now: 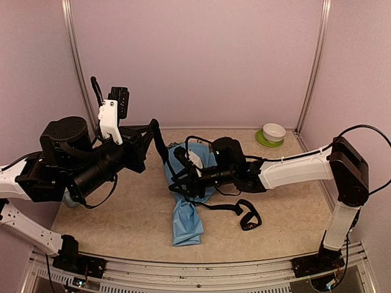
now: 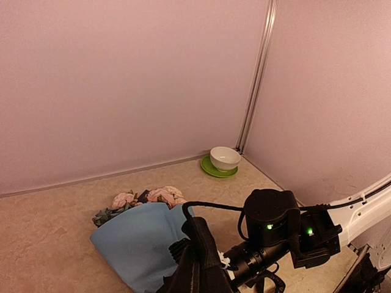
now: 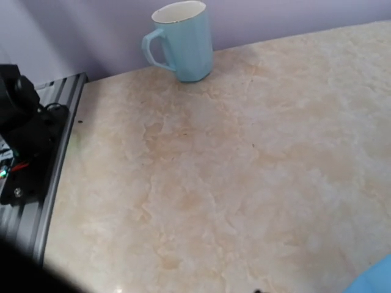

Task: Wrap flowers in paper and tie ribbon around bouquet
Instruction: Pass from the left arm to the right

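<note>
No readable text on any of my feeds.

Looking through all three views, I find no lettering, label, brand or number I can read. The light blue mug (image 3: pixel 181 39) at the left side of the surface shows a plain face, as do the white bowl (image 1: pixel 274 131) in the far right corner and the blue paper (image 1: pixel 186 223) mid-surface. The small electronics board (image 1: pixel 79 282) at the near left edge is too tiny and dark for me to make out any marking on it.
</note>
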You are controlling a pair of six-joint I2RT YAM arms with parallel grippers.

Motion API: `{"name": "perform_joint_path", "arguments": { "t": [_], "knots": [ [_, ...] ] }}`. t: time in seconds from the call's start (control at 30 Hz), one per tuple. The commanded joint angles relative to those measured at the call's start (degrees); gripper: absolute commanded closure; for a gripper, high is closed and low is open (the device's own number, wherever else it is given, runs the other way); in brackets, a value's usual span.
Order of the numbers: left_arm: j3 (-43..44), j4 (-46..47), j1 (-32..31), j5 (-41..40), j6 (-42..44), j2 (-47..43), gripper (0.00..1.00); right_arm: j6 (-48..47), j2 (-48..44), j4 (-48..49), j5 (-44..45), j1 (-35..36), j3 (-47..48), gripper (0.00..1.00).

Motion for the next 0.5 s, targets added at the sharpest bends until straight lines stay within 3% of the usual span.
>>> {"name": "perform_joint_path", "arguments": {
  "t": [0.0, 0.17, 0.27, 0.3, 0.37, 0.43, 0.47],
  "knots": [
    [-1.36, -1.3, -0.34, -2.89, -1.48, -1.38, 1.0, 1.53, -2.25, 3.62, 0.49, 0.48, -2.14, 0.62],
    [-2.19, -3.75, -0.27, -4.35, -3.81, -1.83, 1.0, 2.13, -2.71, 3.32, 0.57, 0.42, -1.73, 0.99],
    [-2.49, -11.99, 2.1, -7.1, -12.97, -1.89, 1.0, 2.43, -3.94, 2.51, 0.92, 0.35, -1.99, 1.0],
    [-2.88, -16.46, 4.16, -6.45, -17.44, -1.77, 0.94, 2.6, -4.47, 2.15, 0.98, 0.38, -2.22, 1.0],
    [-5.91, -24.17, 8.67, -4.41, -29.51, -1.32, 0.55, 3.11, -5.62, 1.59, 0.99, 0.12, -2.74, 1.0],
    [-12.45, -24.82, 11.73, -2.49, -33.4, -1.5, 0.19, 3.59, -6.33, 0.25, 0.13, -0.16, -2.76, 1.0],
    [-15.6, -23.55, 12.81, -1.88, -33.99, -1.64, 0.13, 3.84, -6.41, -0.41, -1.51, -0.26, -2.68, 1.0]
  ]
}}
